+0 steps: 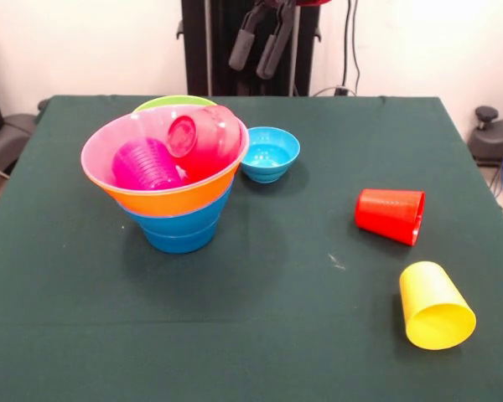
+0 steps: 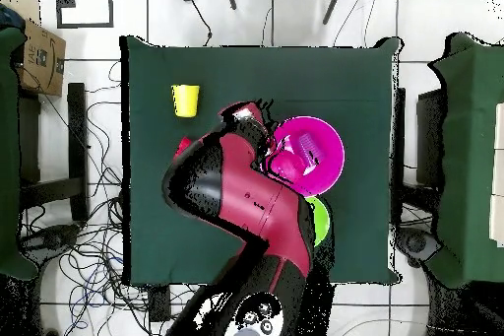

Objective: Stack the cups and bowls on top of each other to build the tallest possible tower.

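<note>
The front view shows the tower (image 1: 174,188) toward the table's (image 1: 251,335) left edge: blue bowls (image 1: 180,228) at the base, the orange bowl (image 1: 172,199) above, the pink bowl (image 1: 109,155) on top. In the pink bowl the purple cup (image 1: 144,165) and the red bowl (image 1: 203,141) lie tipped on their sides, the red bowl's base facing the camera. The green bowl (image 1: 174,102) peeks out behind, and the light-blue bowl (image 1: 269,153) sits upright just beside the tower. Near the right edge the red cup (image 1: 391,215) lies on its side, long axis across the table, mouth rightward; the yellow cup (image 1: 435,305) lies with its mouth toward the near right corner. The end effector (image 1: 260,46) hangs high over the table, right beside the tower, its fingers (image 1: 243,42) close together, gripping nothing. Overhead, the arm (image 2: 246,194) covers the red cup and an edge of the tower
</note>
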You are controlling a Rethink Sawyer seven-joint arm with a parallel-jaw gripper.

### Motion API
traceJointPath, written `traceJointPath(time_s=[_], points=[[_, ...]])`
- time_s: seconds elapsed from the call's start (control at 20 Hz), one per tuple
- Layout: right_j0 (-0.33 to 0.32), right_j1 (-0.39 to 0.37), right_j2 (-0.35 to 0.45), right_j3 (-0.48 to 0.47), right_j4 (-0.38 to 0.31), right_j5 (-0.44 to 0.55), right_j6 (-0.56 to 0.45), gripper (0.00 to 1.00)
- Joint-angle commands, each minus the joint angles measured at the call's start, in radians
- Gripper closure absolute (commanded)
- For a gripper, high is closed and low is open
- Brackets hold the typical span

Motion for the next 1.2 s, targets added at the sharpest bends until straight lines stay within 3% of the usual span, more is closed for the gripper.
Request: traceJointPath(time_s=[0.05,0.5,1.0,1.1,1.2], points=[[-0.012,0.007,-0.003,-0.11,-0.148,0.321,-0.122,0.0],[-0.058,-0.043,0.023,-0.077,-0.228,0.302,-0.113,0.0],[-0.183,-0.143,0.127,0.073,-0.306,0.237,-0.122,0.0],[-0.148,-0.126,0.08,0.064,-0.34,0.233,-0.09,0.0],[-0.12,-0.115,0.047,0.054,-0.335,0.331,-0.058,0.0]])
